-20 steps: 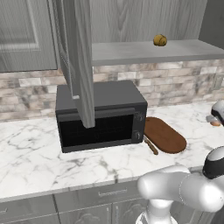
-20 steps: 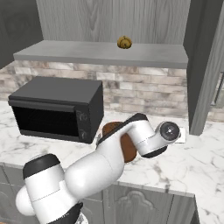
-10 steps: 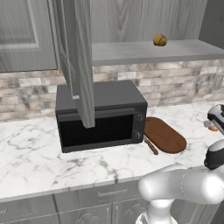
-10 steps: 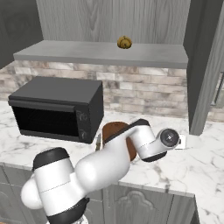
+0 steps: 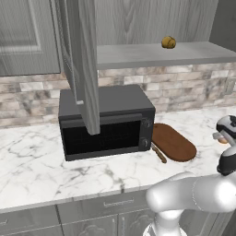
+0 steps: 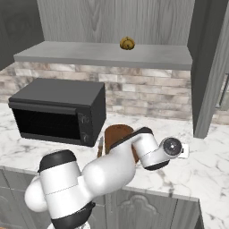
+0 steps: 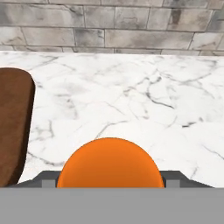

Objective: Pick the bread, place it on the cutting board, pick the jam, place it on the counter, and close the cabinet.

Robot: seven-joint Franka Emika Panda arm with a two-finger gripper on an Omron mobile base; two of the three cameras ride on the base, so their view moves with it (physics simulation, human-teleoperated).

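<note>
Marble counter (image 7: 131, 96) beneath the orange jam (image 7: 109, 162), jaws clenched on it, cutting board (image 7: 13, 122) just beside.

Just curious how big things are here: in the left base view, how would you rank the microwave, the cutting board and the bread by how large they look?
Largest to smallest:
1. microwave
2. cutting board
3. bread
The bread sits farther back on the shelf, so it looks somewhat smaller than it is, but the order seems safe.

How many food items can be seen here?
2. The bread sits on the cabinet shelf; the jam is at the gripper, with the counter behind. More may be hidden.
</note>
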